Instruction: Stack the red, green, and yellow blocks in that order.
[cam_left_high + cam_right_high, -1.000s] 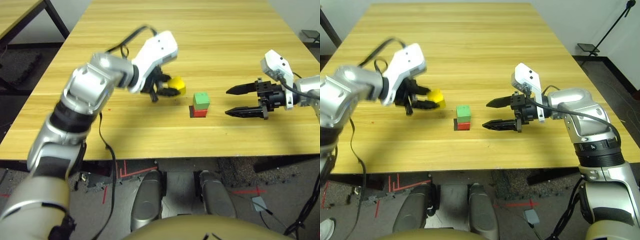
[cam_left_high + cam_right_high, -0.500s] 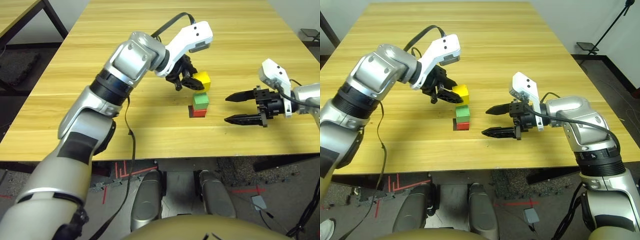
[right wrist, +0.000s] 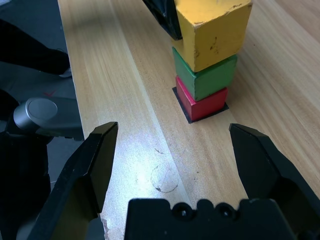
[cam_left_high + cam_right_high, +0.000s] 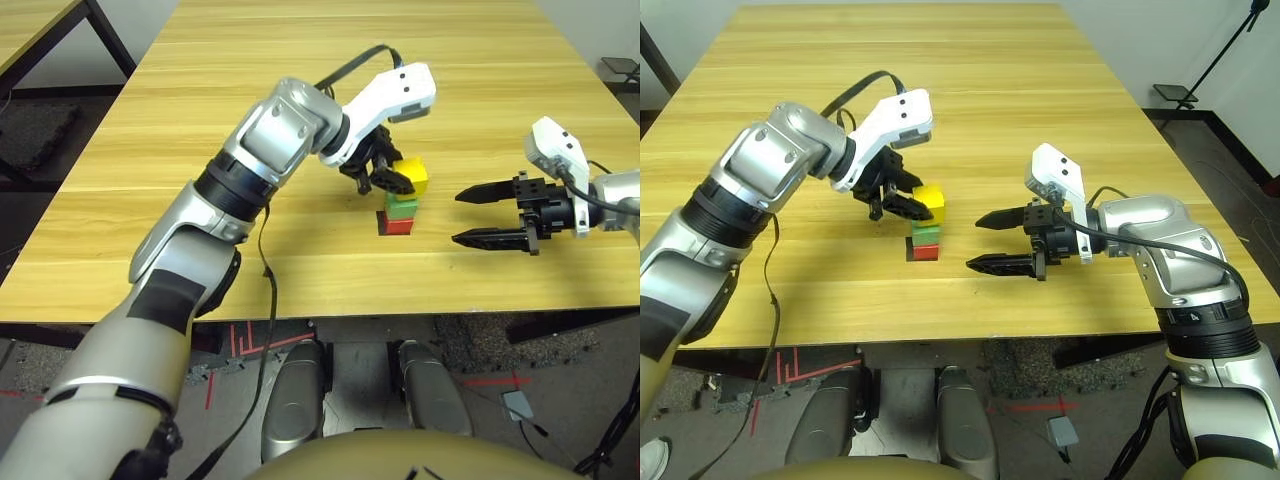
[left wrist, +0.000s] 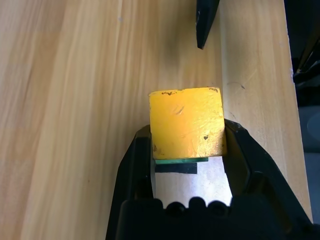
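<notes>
Left gripper jaws grasp the yellow block atop the green block and red block; at 3 o'clock, right gripper jaws gape, released

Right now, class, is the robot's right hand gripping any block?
No: the right hand hangs open beside the stack, apart from the red block.

Silver left arm stretched forward and bent inward across the middle, black two-fingered left hand angled downward, fingers clamped tight. Silver right arm bent in from the right, black two-fingered right hand pointing leftward, near level, fingers spread wide, gripping nothing.
</notes>
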{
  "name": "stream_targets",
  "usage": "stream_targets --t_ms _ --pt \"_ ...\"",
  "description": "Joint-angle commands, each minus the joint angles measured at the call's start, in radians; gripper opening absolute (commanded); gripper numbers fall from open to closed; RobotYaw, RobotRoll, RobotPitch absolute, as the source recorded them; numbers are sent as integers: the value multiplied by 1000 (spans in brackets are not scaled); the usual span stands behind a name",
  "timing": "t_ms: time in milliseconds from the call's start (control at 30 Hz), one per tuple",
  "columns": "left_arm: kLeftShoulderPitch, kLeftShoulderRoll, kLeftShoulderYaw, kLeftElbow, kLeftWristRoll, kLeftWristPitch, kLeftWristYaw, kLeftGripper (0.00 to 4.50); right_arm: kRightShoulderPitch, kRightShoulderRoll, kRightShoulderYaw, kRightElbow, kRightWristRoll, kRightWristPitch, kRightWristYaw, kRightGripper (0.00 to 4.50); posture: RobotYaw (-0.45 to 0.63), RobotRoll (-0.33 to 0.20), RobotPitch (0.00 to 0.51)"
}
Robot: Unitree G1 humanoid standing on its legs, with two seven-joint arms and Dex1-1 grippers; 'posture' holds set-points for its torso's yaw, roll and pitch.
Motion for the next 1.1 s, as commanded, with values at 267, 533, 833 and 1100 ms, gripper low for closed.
stream_targets --t_ms 267,533,833,1100 --pt "20 3 -9 -12 23 -15 -4 2008 -6 -4 0 -4 10 6 -3 4500 96 3 112" --pt "25 -8 -5 -4 29 -25 0 2008 -2 -6 -3 -12 14 10 -7 4500 90 2 114" --pt "32 -22 -3 24 35 -50 6 2008 7 -11 -9 -23 18 19 -9 4500 83 -2 119" --pt "30 -22 2 46 48 -65 4 2008 6 -15 -10 -23 17 25 -6 4500 89 -3 121"
